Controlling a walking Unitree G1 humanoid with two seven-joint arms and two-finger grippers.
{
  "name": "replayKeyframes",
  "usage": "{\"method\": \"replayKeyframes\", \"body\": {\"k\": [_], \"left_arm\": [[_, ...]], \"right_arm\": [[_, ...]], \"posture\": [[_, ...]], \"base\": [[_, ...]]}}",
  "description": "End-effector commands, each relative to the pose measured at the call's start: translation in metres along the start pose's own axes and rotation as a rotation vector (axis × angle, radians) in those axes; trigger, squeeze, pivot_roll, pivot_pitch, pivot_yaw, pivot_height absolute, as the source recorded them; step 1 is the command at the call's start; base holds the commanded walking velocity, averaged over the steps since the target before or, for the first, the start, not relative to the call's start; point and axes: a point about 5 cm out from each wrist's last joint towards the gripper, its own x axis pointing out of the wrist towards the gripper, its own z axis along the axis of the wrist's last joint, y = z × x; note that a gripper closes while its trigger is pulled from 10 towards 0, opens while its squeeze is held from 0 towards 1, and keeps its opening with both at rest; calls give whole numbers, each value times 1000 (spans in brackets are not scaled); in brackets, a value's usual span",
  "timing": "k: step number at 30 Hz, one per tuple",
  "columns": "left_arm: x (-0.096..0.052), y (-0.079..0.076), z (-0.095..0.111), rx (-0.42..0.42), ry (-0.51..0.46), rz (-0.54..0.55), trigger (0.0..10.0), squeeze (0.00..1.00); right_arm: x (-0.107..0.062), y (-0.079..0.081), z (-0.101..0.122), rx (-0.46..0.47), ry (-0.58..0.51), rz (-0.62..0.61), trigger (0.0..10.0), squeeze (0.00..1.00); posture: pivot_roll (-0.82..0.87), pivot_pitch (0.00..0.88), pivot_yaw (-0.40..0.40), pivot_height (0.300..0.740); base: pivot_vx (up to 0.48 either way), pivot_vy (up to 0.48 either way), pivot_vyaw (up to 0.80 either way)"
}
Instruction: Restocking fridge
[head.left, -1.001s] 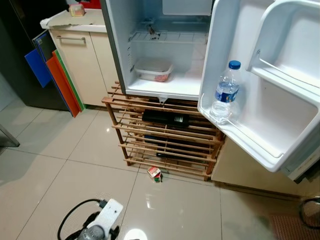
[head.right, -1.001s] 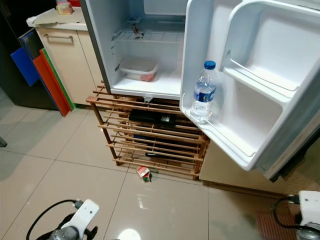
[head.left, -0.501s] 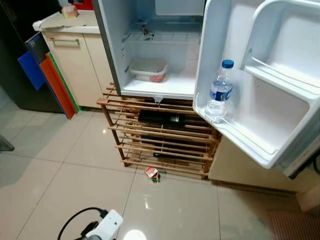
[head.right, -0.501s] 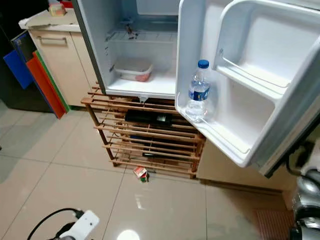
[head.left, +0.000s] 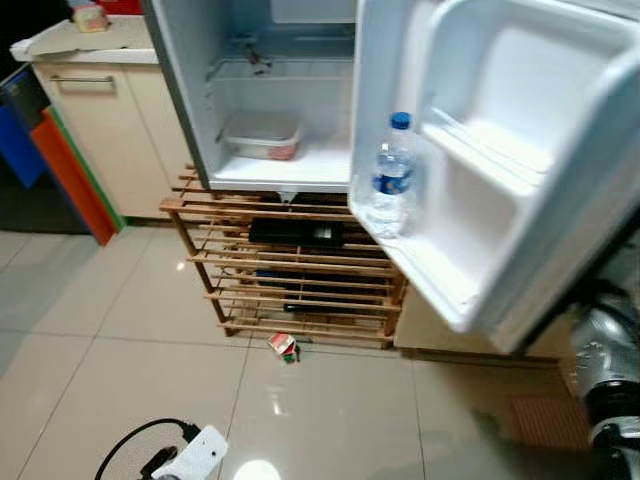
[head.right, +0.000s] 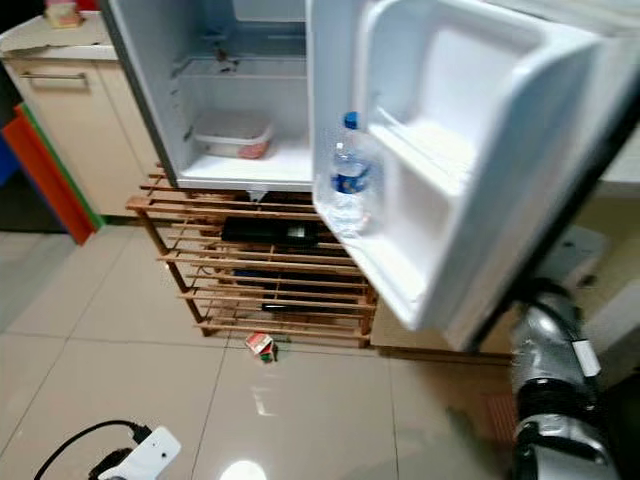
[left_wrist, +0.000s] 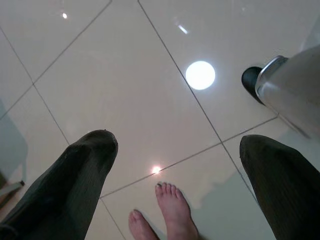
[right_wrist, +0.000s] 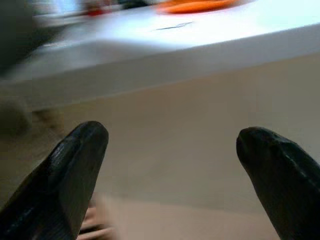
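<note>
Left eye view: mini fridge open on a wooden slatted rack; its door now stands nearer and further left in frame than a second ago, a shift larger than the rest of the picture's that reads as the door swinging shut. One water bottle stands upright in the lower door shelf; a lidded food container sits on the cabinet floor; a small red carton lies on the tiles just before the rack. Right eye view: same stock, with the silver right arm newly risen at the lower right, beside the door's outer edge. Left wrist view: left gripper hangs over glossy floor tiles, fingers spread wide, nothing between them; a person's bare foot below. Right wrist view: right gripper, fingers likewise apart and empty, faces a pale counter front. Judgement: neither gripper carries stock, and the right arm appears to be pushing the fridge door shut.
</note>
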Motion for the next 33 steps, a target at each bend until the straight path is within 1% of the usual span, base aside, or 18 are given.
{"method": "replayKeyframes", "body": {"k": [1, 2, 3, 5, 7, 9, 11, 12, 13, 14, 19, 21, 25, 28, 29, 30, 32, 33], "left_arm": [[0, 0, -2, 9, 7, -10, 10000, 0], [0, 1, 0, 9, 3, -11, 10000, 0], [0, 1, 0, 9, 3, -11, 10000, 0], [1, 2, 3, 8, -2, -12, 10000, 0], [1, 3, 5, 7, -6, -11, 10000, 0], [1, 3, 6, 9, -8, -12, 10000, 0], [1, 3, 6, 12, -8, -13, 10000, 0], [1, 3, 6, 13, -8, -14, 10000, 0], [1, 3, 6, 16, -8, -15, 10000, 0], [1, 3, 7, 14, -8, -16, 10000, 0], [1, 3, 7, 13, -8, -19, 10000, 0], [1, 3, 7, 13, -8, -19, 10000, 0], [2, 12, 20, -35, -59, 17, 10000, 0], [3, 32, 37, -94, -111, 116, 10000, 0], [1, 51, 54, -217, -174, 186, 10000, 0], [0, 60, 68, -271, -237, 194, 10000, 0], [-5, 74, 97, -299, -373, 212, 10000, 0], [-7, 77, 104, -306, -415, 218, 10000, 0]], "right_arm": [[0, 26, 4, 53, 23, 188, 10000, 0], [-18, 41, -12, 126, 146, 389, 10000, 0], [-18, 41, -12, 126, 146, 389, 10000, 0], [-30, 37, -28, 113, 228, 430, 10000, 0], [-30, 15, -41, 23, 251, 303, 10000, 0], [-29, -10, -51, -189, 271, 125, 10000, 0], [-33, -28, -56, -354, 299, 17, 10000, 0], [-35, -34, -57, -397, 317, -17, 10000, 0], [-39, -43, -58, -402, 334, -80, 10000, 0], [-48, -63, -59, -428, 386, -214, 10000, 0], [-58, -77, -65, -438, 413, -308, 10000, 0], [-56, -73, -68, -435, 389, -298, 10000, 0], [-45, -38, -66, -328, 266, -166, 10000, 0], [-39, -14, -58, -280, 188, -91, 10000, 0], [-35, 3, -50, -257, 130, -57, 10000, 0], [-33, 13, -45, -239, 96, -36, 10000, 0], [-31, 31, -39, -213, 45, 5, 10000, 0], [-30, 36, -38, -203, 33, 16, 10000, 0]], "posture": [[30, 0, 11, 740], [30, 0, 10, 740], [30, 0, 10, 740], [29, 0, 12, 740], [28, 0, 13, 740], [26, 0, 15, 740], [25, 0, 14, 740], [27, 0, 12, 740], [28, 0, 12, 740], [31, 0, 12, 740], [32, 0, 16, 740], [33, 0, 18, 740], [30, 0, 23, 740], [20, 0, 24, 740], [20, 0, 24, 740], [25, 0, 19, 740], [27, 0, 19, 740], [29, 0, 18, 740]], "base": [[0, 0, 0], [0, 0, 0], [0, 0, 0], [0, 0, 0], [0, 0, 0], [0, 0, 0], [0, 0, 0], [0, 0, 0], [0, 0, 0], [0, 0, 0], [0, 0, 0], [0, 0, 0], [0, 0, 0], [0, 0, 0], [0, 0, 0], [0, 0, 0], [0, 0, 0], [0, 0, 0]]}}
